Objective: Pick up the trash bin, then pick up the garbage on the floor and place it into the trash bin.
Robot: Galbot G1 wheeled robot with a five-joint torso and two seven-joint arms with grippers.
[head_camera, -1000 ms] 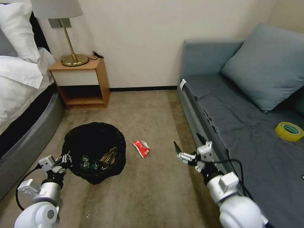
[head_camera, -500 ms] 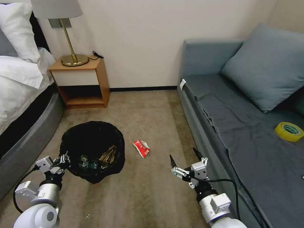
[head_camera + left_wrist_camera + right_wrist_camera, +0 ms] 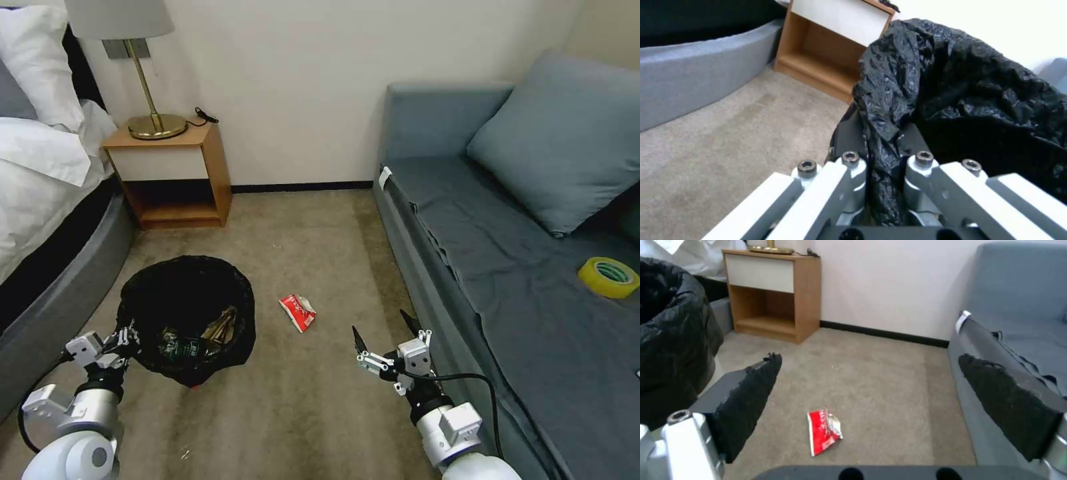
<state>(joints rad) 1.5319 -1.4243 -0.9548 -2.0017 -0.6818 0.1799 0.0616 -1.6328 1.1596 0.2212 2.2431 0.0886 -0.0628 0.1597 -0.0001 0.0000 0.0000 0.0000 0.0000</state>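
Crinkly black plastic lines the trash bin point(image 3: 187, 319), which sits at the left, near the grey bed base point(image 3: 60, 300) and in front of the wooden nightstand point(image 3: 175, 175). The left end effector point(image 3: 123, 337) is clamped on the bag-covered rim at the bin's near left edge; in the left wrist view its fingers point(image 3: 849, 166) pinch a fold of the black bag between them. Inside the bin lie a green-labelled bottle point(image 3: 175, 345) and brown paper point(image 3: 223, 325). To the right, apart from the bin, a red snack wrapper point(image 3: 298, 312) lies flat on the beige carpet point(image 3: 313, 413). Farther right and nearer the robot, the right end effector point(image 3: 383, 335) hovers beside the sofa point(image 3: 507, 267) with its black fingers spread wide, holding nothing.
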